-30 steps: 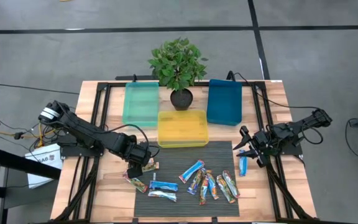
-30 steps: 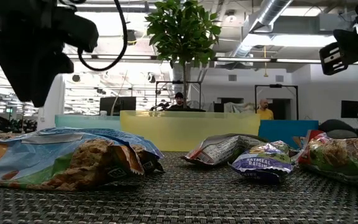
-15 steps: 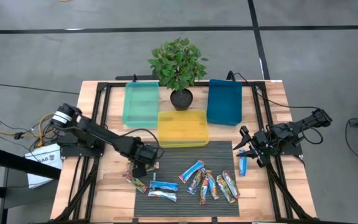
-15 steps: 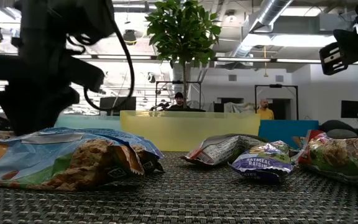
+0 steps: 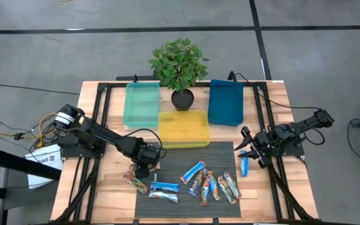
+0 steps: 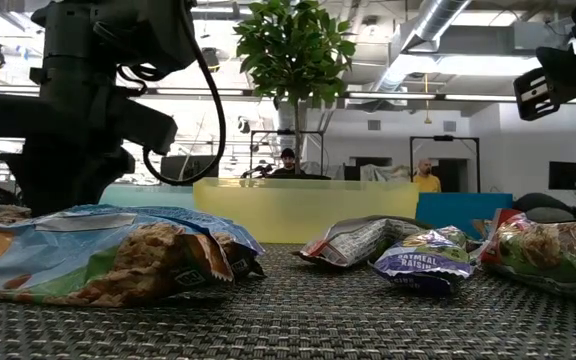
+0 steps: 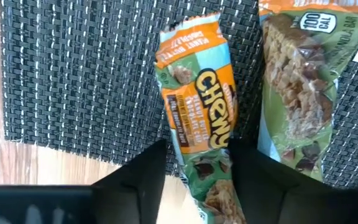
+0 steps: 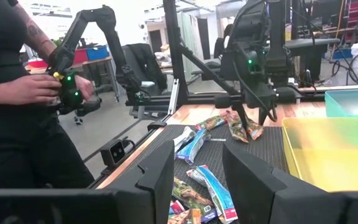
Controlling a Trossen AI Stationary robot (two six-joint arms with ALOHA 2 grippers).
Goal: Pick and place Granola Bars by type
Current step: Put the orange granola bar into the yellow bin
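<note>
Several granola bars in blue, red-orange and green-orange wrappers lie on the dark ribbed mat point(image 5: 220, 153). One green-orange bar point(image 7: 197, 112) lies flat at the mat's left edge point(image 5: 151, 167). My left gripper point(image 5: 144, 169) points straight down over it, fingers closed in on its near half. A second green-orange bar point(image 7: 297, 106) lies just beside it. My right gripper point(image 5: 242, 150) waits level at the mat's right edge, open, with nothing between its fingers point(image 8: 197, 180). A blue bar point(image 5: 244, 165) lies on the bare table below it. My left gripper has the green-orange bar between its two fingers, one finger point(image 7: 148, 177) against each long edge point(image 7: 188, 163) of the bar's near half. The fingers come from above, pointing down, and lie across the bar. The bar still lies flat on the mat.
Three bins stand behind the mat: a clear teal one point(image 5: 141, 104), a yellow one point(image 5: 183, 128) and a blue one point(image 5: 225, 102). A potted plant point(image 5: 179, 69) stands between them. A person point(image 8: 17, 93) stands beyond the table's front side.
My left gripper has come down onto the mat's left edge and moved a little toward the table's right, ending over the green-orange bar. The bars have stayed where they lay.
</note>
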